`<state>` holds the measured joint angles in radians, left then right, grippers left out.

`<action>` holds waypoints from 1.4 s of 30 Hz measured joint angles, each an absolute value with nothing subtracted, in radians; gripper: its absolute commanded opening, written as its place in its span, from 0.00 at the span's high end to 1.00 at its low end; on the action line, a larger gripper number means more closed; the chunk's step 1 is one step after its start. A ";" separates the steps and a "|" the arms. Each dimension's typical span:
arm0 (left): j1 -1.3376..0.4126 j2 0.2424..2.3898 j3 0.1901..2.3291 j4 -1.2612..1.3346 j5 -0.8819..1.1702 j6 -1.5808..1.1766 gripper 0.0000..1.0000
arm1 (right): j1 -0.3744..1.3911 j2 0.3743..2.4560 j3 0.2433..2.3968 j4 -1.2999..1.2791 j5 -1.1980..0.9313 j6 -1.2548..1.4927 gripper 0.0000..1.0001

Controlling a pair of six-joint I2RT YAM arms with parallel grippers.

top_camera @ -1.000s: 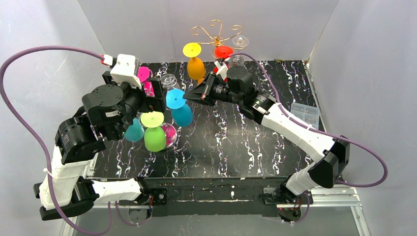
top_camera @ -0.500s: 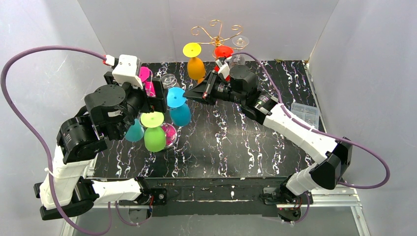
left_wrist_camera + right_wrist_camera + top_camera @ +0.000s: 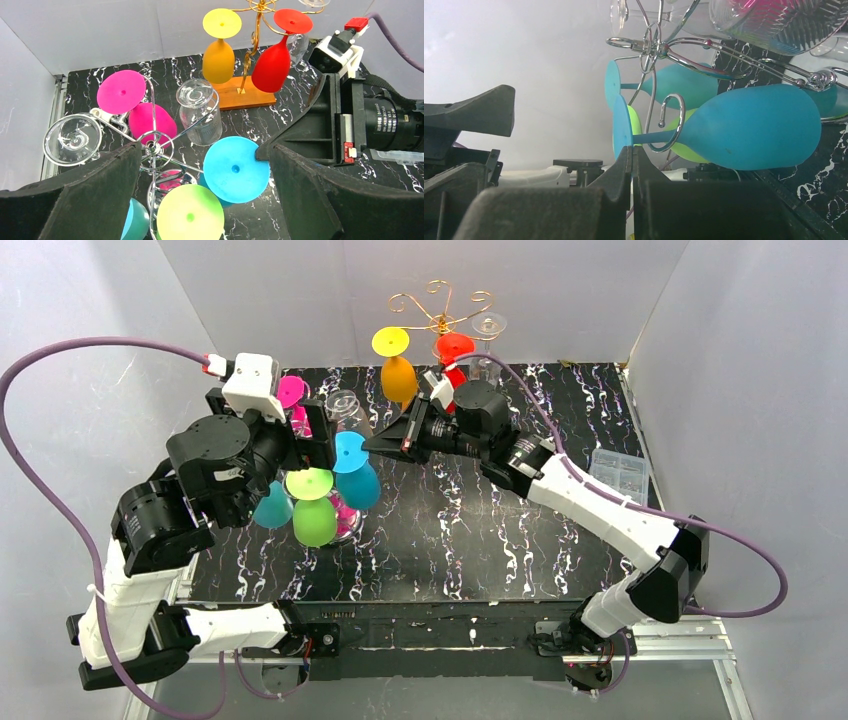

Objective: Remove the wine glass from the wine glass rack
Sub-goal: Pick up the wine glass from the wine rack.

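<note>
Leftward since the earlier frame, the blue wine glass [image 3: 356,486] hangs left of centre, stem hooked on the chrome rack [image 3: 156,148]; right gripper [image 3: 632,150] pinches its foot rim to slide it free, left gripper [image 3: 204,150] gaping, empty, above

White-and-black arms [image 3: 600,515], purple cables [image 3: 100,339]

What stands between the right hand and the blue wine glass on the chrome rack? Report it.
Nothing visible: the right hand meets the foot rim of the blue wine glass. The chrome wire rack's hook loops round its stem.
</note>
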<state>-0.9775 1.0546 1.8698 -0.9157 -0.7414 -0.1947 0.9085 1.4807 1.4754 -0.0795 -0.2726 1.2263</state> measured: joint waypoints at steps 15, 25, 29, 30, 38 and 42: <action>-0.978 1.039 1.849 -0.913 -0.745 -0.202 0.01 | 0.918 1.557 1.521 -0.102 -0.259 1.222 0.99; -0.978 1.032 1.843 -0.913 -0.745 -0.202 0.01 | 0.919 1.563 1.532 -0.102 -0.202 1.220 0.99; -0.978 1.032 1.840 -0.913 -0.745 -0.202 0.01 | 0.921 1.574 1.534 -0.100 -0.178 1.222 0.99; -0.978 1.031 1.839 -0.912 -0.745 -0.203 0.01 | 0.921 1.577 1.535 -0.098 -0.170 1.223 0.99; -0.978 1.030 1.839 -0.912 -0.745 -0.204 0.01 | 0.921 1.579 1.536 -0.095 -0.110 1.224 0.99; -0.978 1.030 1.839 -0.912 -0.744 -0.206 0.01 | 0.921 1.579 1.536 -0.095 -0.075 1.224 0.99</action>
<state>-0.9775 1.0302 1.8389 -0.9123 -0.7444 -0.2062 0.9207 1.5791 1.5356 -0.0952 -0.0746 1.2243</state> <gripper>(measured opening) 0.992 0.031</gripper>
